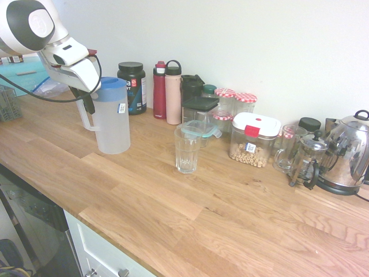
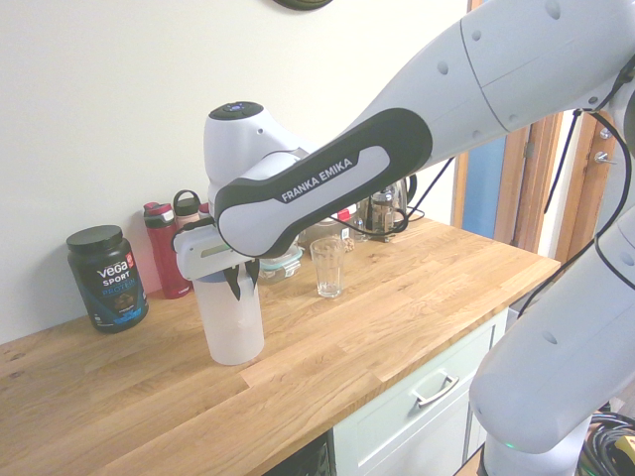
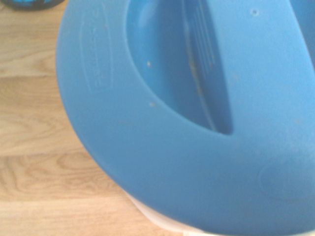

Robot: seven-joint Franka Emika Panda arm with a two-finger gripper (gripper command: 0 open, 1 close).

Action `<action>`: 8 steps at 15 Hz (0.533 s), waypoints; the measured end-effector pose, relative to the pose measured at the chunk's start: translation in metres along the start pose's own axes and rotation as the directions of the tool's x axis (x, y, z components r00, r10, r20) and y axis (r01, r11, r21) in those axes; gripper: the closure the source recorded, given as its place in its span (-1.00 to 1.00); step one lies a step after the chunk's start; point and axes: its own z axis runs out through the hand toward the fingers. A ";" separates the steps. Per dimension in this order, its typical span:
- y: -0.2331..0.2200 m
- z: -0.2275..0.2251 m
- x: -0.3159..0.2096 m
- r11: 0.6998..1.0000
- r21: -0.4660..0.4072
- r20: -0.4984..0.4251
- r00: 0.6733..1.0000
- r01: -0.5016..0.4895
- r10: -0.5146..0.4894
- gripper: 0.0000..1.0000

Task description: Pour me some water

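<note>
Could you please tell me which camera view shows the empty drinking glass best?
The first exterior view: the glass stands unobstructed mid-counter, right of the jug. The second exterior view shows it smaller, behind the arm. The wrist view misses it.

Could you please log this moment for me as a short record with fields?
Jug: frosted white jug, blue lid, upright on the counter
Hand: hand at the jug's handle; grip unclear
Glass: glass upright, apart from the jug, looks empty
Pouring: not begun
</note>
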 end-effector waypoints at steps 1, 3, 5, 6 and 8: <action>0.003 -0.003 0.004 1.000 -0.006 0.000 1.000 0.021 -0.021 1.00; 0.015 -0.022 0.014 0.999 -0.015 0.005 0.999 0.052 -0.051 1.00; 0.037 -0.056 0.023 0.996 -0.011 0.007 0.996 0.085 -0.085 1.00; 0.052 -0.073 0.025 0.994 -0.010 0.011 0.994 0.112 -0.111 1.00; 0.091 -0.095 0.034 0.979 -0.016 0.046 0.978 0.204 -0.203 1.00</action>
